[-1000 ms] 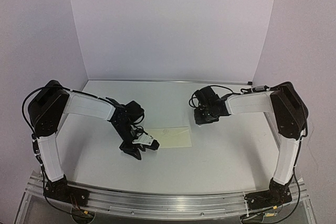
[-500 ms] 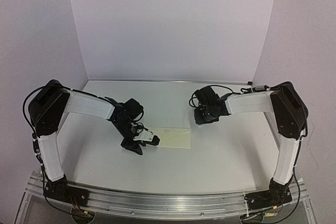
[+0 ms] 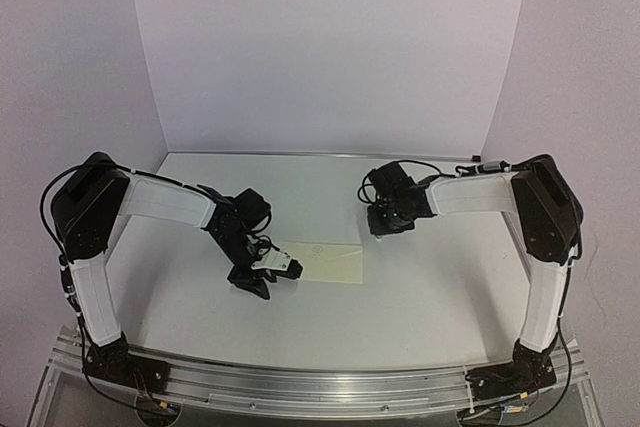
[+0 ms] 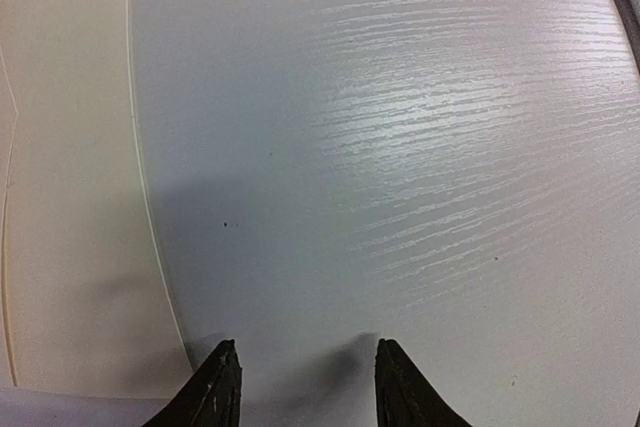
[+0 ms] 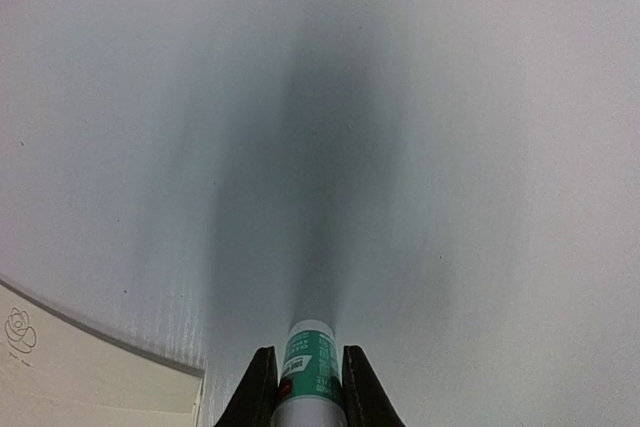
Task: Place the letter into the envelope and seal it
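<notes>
The cream envelope (image 3: 325,262) lies flat in the middle of the table, flap shut, with a small printed emblem on it. The letter is out of view. My left gripper (image 3: 272,273) sits low at the envelope's left end. In the left wrist view it (image 4: 305,347) is open over bare table with nothing between its fingers, and the envelope (image 4: 60,197) lies just to the left of them. My right gripper (image 3: 386,223) hovers behind the envelope's right end. It (image 5: 305,352) is shut on a green and white glue stick (image 5: 310,372) pointing at the table. The envelope's corner (image 5: 90,372) shows at lower left.
White table (image 3: 430,287) with pale walls behind and on both sides. The aluminium rail (image 3: 320,387) carrying both arm bases runs along the near edge.
My left gripper has shifted slightly at the envelope's left end. The right arm has edged a little to the left, still holding the glue stick.
</notes>
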`<state>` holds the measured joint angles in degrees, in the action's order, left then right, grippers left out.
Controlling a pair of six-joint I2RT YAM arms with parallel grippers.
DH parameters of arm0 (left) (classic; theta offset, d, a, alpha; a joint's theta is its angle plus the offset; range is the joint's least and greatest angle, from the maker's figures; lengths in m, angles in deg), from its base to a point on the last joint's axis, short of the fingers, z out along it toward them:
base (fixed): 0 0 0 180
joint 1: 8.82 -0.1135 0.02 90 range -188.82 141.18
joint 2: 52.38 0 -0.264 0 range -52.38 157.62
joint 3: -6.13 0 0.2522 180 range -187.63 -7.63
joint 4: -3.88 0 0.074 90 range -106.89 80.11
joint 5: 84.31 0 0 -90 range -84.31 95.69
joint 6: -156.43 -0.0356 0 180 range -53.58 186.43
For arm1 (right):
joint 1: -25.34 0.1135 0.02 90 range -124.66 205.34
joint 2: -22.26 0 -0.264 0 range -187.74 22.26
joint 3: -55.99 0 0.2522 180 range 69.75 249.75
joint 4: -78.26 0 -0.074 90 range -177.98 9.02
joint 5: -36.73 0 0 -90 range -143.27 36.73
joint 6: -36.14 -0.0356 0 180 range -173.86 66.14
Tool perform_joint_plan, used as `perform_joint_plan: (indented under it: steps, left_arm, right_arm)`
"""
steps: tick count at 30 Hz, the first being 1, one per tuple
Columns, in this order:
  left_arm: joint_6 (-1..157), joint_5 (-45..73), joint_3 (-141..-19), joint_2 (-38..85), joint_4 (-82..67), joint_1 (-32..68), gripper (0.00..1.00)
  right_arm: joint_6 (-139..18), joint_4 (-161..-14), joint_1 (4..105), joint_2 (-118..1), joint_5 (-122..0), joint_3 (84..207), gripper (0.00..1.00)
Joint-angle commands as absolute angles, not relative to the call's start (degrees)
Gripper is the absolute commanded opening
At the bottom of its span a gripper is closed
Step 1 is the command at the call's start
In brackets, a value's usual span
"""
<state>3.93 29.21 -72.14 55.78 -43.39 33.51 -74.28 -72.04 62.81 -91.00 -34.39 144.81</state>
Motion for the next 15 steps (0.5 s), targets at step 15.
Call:
perform_joint_plan:
  steps: [15]
  left_arm:
    - [5.62,32.15,-71.70,52.09,-45.40,33.42,0.47]
  right_arm:
    - [-73.80,-68.65,62.78,-94.15,-37.53,147.76,0.42]
